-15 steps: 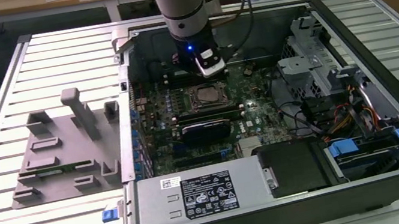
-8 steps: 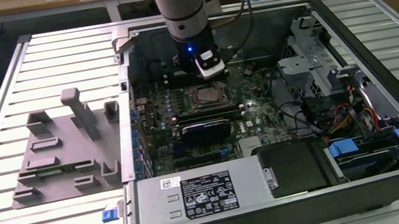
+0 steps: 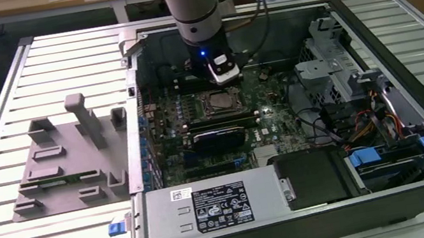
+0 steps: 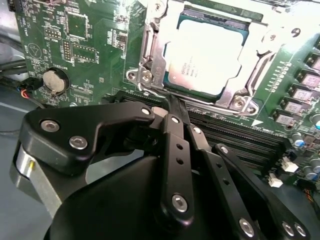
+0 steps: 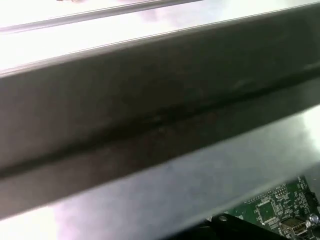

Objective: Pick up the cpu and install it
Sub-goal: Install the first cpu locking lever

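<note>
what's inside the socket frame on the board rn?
The cpu sits inside the socket frame, silver top showing. Contacts beneath are covered. The tool is beside it, holding nothing.

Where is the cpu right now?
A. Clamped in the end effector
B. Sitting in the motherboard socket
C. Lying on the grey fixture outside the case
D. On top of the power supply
B: the cpu lies flat inside the socket's metal frame, apart from the end effector.
</note>
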`<state>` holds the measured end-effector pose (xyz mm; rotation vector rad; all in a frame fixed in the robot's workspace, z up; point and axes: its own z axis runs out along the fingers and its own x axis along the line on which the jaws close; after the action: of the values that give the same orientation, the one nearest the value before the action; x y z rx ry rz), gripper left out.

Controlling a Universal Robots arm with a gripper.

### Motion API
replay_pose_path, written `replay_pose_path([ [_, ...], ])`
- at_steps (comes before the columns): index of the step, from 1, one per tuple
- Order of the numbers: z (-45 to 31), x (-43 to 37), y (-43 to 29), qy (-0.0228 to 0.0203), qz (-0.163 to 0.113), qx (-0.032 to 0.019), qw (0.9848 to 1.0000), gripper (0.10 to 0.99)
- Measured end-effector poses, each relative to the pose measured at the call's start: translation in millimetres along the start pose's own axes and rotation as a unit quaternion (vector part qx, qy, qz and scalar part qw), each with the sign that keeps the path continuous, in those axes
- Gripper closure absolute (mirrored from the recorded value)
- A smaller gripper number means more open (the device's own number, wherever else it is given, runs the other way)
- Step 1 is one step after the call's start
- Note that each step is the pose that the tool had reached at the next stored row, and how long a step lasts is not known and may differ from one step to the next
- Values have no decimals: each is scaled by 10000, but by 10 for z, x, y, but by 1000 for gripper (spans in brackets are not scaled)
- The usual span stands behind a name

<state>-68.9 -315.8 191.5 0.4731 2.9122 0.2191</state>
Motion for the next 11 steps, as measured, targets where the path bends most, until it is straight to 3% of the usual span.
replay_pose_path([
  [5,6,-26,7,5,4,-19,10000,980],
  [9,6,-27,5,60,39,-185,9998,980],
  [11,2,-28,7,63,42,-201,9998,980],
])
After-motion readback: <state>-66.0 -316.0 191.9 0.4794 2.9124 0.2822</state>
